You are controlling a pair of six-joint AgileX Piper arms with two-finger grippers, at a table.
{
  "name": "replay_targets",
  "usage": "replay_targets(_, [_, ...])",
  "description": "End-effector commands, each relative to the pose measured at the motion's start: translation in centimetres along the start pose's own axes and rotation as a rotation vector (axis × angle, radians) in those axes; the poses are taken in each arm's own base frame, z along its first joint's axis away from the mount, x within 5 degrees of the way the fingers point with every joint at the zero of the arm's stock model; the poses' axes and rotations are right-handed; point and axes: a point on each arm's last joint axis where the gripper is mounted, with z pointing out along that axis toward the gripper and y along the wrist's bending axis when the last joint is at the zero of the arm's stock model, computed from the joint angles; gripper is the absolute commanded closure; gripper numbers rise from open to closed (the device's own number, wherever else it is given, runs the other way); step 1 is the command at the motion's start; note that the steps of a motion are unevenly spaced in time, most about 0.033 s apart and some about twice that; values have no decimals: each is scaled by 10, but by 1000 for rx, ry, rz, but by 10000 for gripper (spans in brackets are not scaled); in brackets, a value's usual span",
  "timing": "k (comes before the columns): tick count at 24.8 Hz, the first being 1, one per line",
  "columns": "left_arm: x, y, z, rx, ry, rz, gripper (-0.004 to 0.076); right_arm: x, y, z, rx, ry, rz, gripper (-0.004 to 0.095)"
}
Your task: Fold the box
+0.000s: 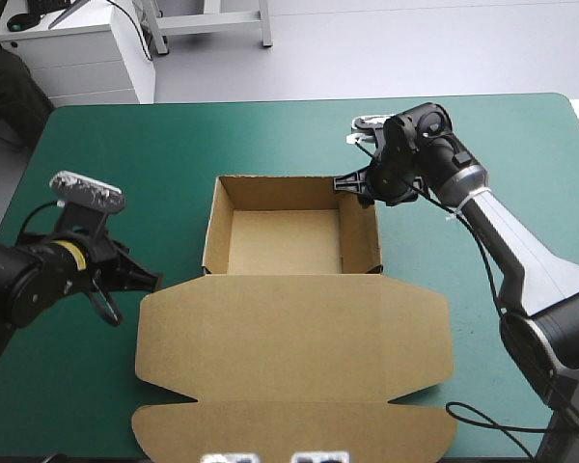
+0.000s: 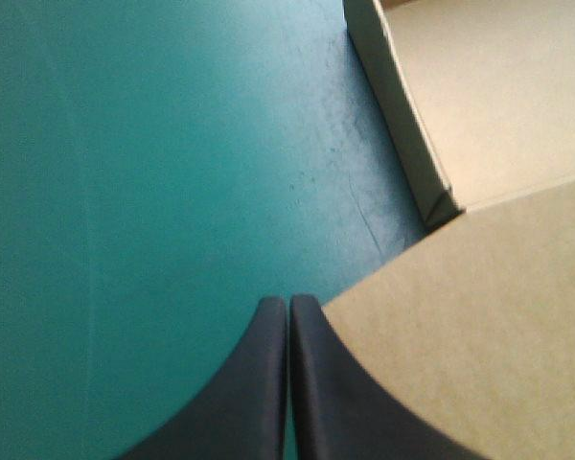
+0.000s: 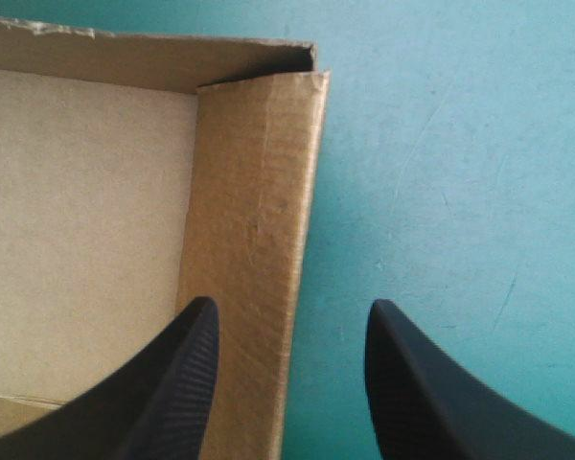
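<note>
The left gripper (image 1: 155, 280) has its black fingers pressed together into one point, empty, at the left edge of the lid (image 1: 294, 338) over the teal-green cover (image 1: 96, 135). The brown box (image 1: 288, 241) sits mid-table as an open tray, its lid lying flat toward the near edge. In the left wrist view the tray's near-left corner (image 2: 439, 206) stands just ahead of the tip. Farther off, the right gripper (image 1: 353, 183) is about half open astride the tray's right wall (image 3: 254, 192) near the far corner, one finger (image 3: 187, 374) over the inside, the other over the cover; whether either touches the wall cannot be told.
</note>
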Motion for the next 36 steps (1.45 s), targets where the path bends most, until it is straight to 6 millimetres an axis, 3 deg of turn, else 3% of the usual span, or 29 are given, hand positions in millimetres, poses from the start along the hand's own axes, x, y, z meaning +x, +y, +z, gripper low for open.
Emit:
replay_targets(1, [21, -1, 1, 7, -73, -5, 731, -2, -3, -16, -10, -39, -1, 497])
replay_targets(4, [66, -5, 16, 11, -37, 9, 731, -3, 2, 6, -27, 17, 0, 525])
replay_targets(9, [117, -5, 18, 11, -33, -32, 731, -2, 4, 40, -23, 100, -9, 535])
replay_targets(12, [131, -5, 15, 12, -60, -45, 731, -2, 5, 50, -23, 122, -7, 538])
replay_targets(14, [141, -4, 11, 12, -86, -50, 731, -2, 5, 53, -19, 128, -8, 607])
replay_targets(22, [152, -2, 4, 6, -83, -60, 731, -2, 5, 53, -11, 125, -11, 928])
replay_targets(31, [153, -2, 4, 4, -67, -60, 731, -2, 4, 47, -9, 112, -13, 927])
replay_targets(36, [155, -2, 4, 0, -45, -59, 731, -7, -18, 19, 71, 25, -14, 927])
